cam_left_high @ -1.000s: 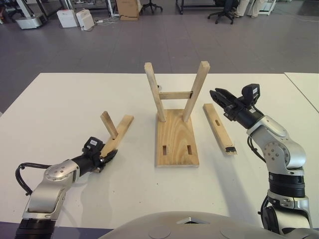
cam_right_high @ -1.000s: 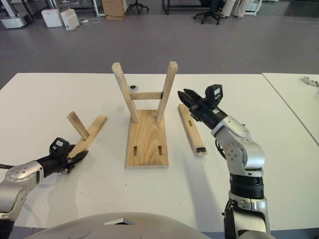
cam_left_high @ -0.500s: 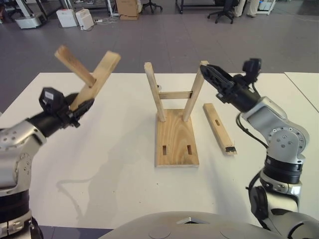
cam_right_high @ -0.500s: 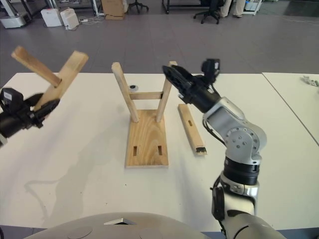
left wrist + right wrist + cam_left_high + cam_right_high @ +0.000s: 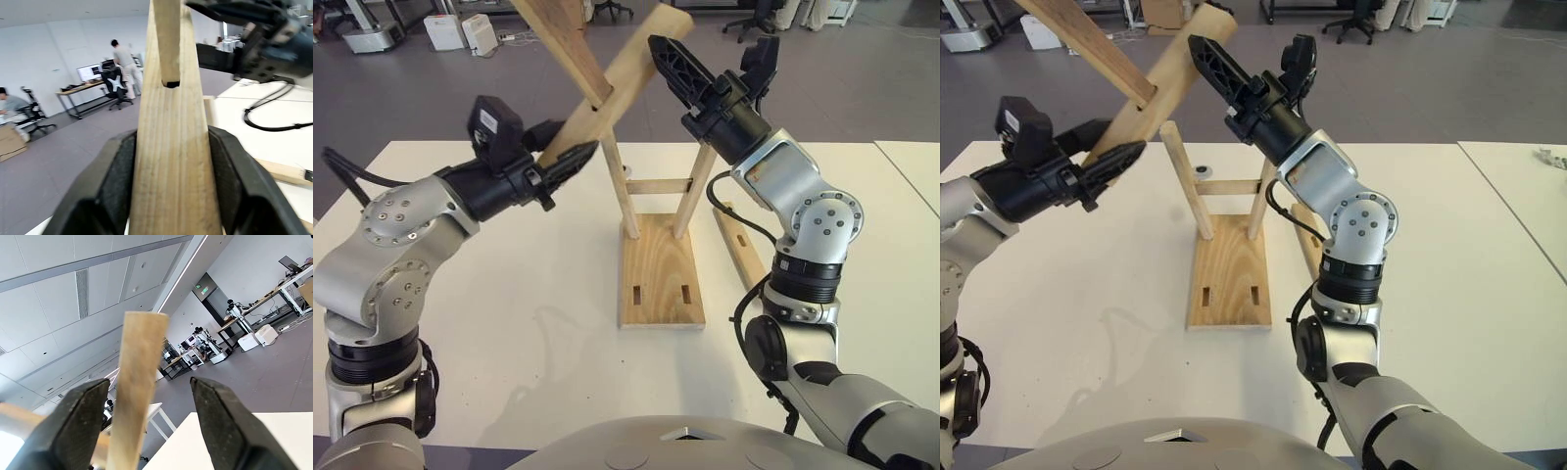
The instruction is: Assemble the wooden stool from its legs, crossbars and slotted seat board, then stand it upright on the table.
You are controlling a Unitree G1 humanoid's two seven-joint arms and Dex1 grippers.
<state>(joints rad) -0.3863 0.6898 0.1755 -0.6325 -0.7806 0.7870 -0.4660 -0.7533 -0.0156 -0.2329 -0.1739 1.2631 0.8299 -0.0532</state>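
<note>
- Seat board [image 5: 661, 279]: lies flat on the table [image 5: 489, 294], slots up. We judge it inverted so that the legs can be driven down into it.
- Fitted frame [image 5: 656, 186]: two legs joined by a crossbar, standing in the far slots of the seat board and leaning slightly apart.
- Near slots [image 5: 638, 293]: two, both empty, and we take them as the seat for the second frame.
- Loose leg [image 5: 736, 245]: flat on the table just right of the seat board, partly hidden by the right arm.
- Carried leg [image 5: 636, 69]: high above the table, slanting up toward the robot's right, with a crossbar stub [image 5: 558, 34] plugged into its mortise. We judge it half of the second frame.
- Left pincer [image 5: 570, 147]: clamped on the lower end of the carried leg, one finger on each narrow edge. The left arm is lifted, elbow bent, forearm pointing up and inward.
- Right pincer [image 5: 149, 421]: spread, its fingers bracketing the upper end of the carried leg with a gap on each side. The right arm is folded up steeply, wrist above the fitted frame. We read this as readiness to steady or take over the piece.
</note>
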